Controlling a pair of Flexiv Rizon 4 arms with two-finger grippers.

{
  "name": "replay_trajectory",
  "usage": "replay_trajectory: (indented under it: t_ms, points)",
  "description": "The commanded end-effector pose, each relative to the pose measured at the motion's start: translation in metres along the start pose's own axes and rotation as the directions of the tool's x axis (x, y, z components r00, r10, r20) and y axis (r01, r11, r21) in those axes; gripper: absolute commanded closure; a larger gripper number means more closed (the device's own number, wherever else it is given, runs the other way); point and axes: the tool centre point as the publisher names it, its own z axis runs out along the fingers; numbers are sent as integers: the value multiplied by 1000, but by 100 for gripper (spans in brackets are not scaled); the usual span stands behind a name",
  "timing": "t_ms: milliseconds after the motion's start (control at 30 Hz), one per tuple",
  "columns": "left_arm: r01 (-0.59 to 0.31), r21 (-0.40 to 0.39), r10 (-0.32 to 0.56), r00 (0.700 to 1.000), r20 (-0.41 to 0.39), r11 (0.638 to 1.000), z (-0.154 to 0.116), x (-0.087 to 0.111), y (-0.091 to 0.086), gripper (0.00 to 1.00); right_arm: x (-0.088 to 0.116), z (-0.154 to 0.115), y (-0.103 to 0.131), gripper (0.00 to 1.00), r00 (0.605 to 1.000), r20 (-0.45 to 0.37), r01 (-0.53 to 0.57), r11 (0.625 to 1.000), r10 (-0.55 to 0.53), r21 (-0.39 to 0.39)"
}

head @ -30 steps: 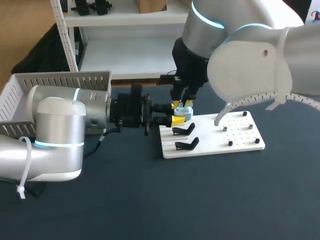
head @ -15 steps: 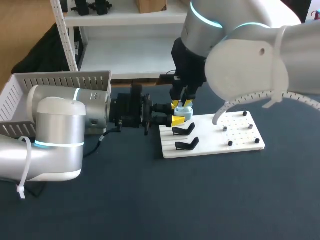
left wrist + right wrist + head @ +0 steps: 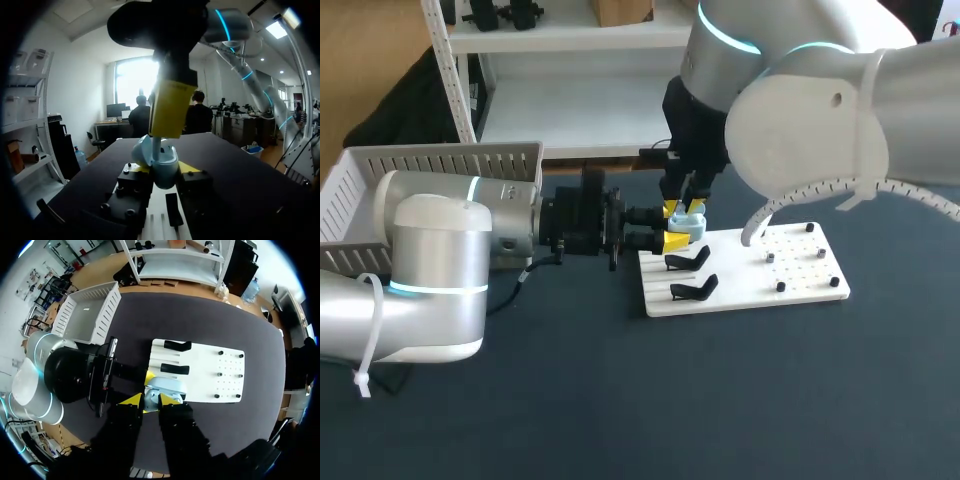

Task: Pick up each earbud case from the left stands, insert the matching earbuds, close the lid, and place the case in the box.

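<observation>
There was one bench (image 3: pixel 620 400) with one white board (image 3: pixel 740 285) on it. The board carried three black stands (image 3: pixel 687 261) and six small dark pegs (image 3: pixel 219 374). One pale blue earbud case (image 3: pixel 688 226) showed, one white box (image 3: pixel 440 165), and two hands: left hand (image 3: pixel 670 238), right hand (image 3: pixel 685 209).

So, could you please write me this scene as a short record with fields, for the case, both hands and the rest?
earbud case: light blue, lid seems open, held over the edge of the white board
left hand: shut on the case from two sides
right hand: directly above the case, pointing down
stands: three black ones on the board, two clearly empty
box: white, behind the left arm
</observation>
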Motion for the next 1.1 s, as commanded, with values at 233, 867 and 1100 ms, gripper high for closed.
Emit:
replay_trajectory:
  t_ms: [233, 867, 1100]
  points:
    - [-2, -5, 2, 1000, 3, 1000, 0, 1, -1, 100, -1, 1, -1, 100, 1000, -9, -3, 1000, 3, 1]
    - [-2, -5, 2, 1000, 3, 1000, 0, 1, -1, 100, 7, -3, 0, 100, 1000, -10, -6, 1000, 6, -1]
    - [-2, -5, 2, 1000, 3, 1000, 0, 1, -1, 100, 8, -1, 0, 100, 1000, -15, -8, 1000, 8, -1]
